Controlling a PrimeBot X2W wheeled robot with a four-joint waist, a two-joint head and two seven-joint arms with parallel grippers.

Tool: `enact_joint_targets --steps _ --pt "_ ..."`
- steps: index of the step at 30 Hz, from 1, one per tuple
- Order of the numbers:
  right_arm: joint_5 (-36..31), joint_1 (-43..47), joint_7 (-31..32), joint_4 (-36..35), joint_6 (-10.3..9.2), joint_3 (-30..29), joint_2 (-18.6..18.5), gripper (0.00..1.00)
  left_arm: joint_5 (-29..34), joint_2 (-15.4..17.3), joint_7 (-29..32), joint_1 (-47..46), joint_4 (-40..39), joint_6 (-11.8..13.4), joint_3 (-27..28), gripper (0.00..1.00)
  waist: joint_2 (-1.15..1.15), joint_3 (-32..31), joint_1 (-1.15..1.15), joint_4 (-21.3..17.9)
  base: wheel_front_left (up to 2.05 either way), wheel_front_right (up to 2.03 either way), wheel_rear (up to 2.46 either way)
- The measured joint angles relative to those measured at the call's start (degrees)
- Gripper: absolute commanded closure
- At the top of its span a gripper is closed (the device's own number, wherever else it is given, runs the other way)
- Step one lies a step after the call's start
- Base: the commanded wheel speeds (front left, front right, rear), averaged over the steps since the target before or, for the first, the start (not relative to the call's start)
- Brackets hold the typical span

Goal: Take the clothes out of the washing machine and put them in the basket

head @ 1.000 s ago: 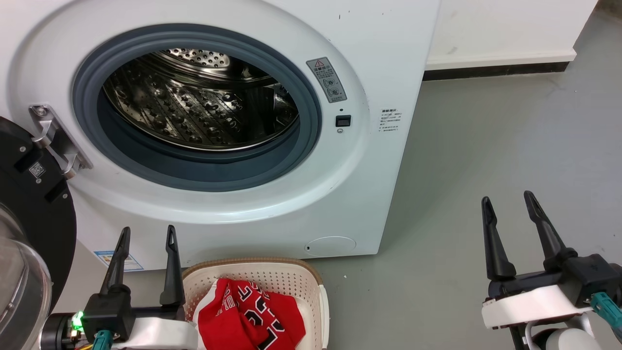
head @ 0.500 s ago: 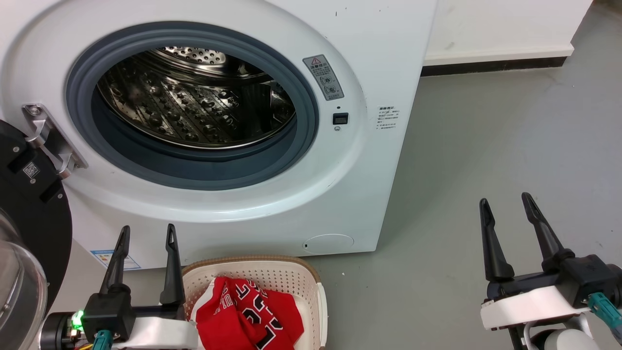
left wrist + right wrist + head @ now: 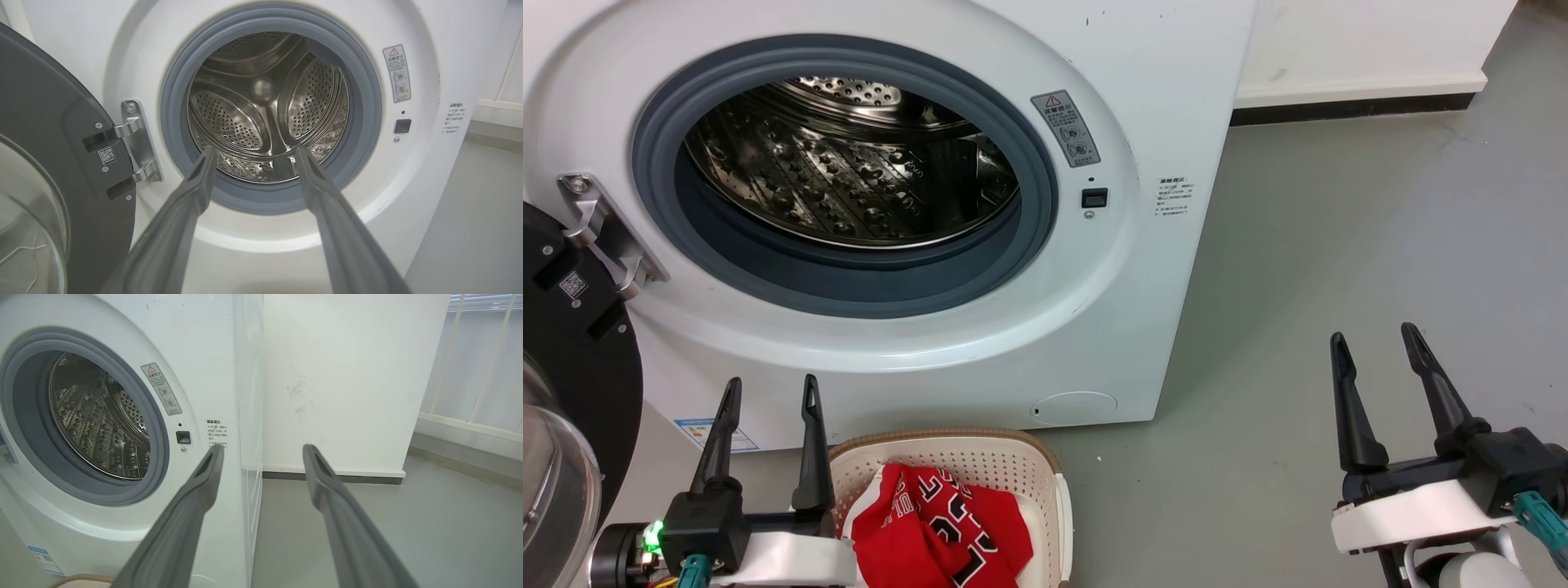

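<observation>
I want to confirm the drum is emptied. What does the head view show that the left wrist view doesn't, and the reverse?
Head view adds: the basket on the floor before the washing machine, the red clothes inside it, and the right gripper, jaws open. Left wrist view adds: the drum's perforated rear wall, bare steel. Both: the left gripper, jaws open, the grey door seal, the open door and the warning sticker.

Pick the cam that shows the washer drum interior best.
Left wrist view: it looks straight into the drum, back wall and paddles visible. Head view looks down at mostly its lower wall; right wrist view catches an oblique slice.
</observation>
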Motion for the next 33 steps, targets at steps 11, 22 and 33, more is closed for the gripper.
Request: enact_joint_targets --steps 11,22,33 --pt "3.0 1.4 0.5 2.6 0.01 0.3 0.0 1.0 -2.9 -0.5 1.4 0.3 3.4 -0.2 0.2 1.0 0.0 0.0 0.0 0.2 0.0 0.0 0.0" --pt "16.9 1.3 2.7 4.3 0.01 0.4 -0.6 1.0 -16.0 -0.5 4.4 -0.2 5.4 -1.0 0.4 1.0 0.0 -0.3 0.0 0.5 0.0 0.0 0.0" --pt "28.7 0.9 5.0 5.4 0.0 0.3 -1.1 1.0 -27.4 -0.5 6.9 -1.4 7.1 -1.8 0.7 1.0 0.0 -0.6 0.0 0.9 0.0 0.0 0.0"
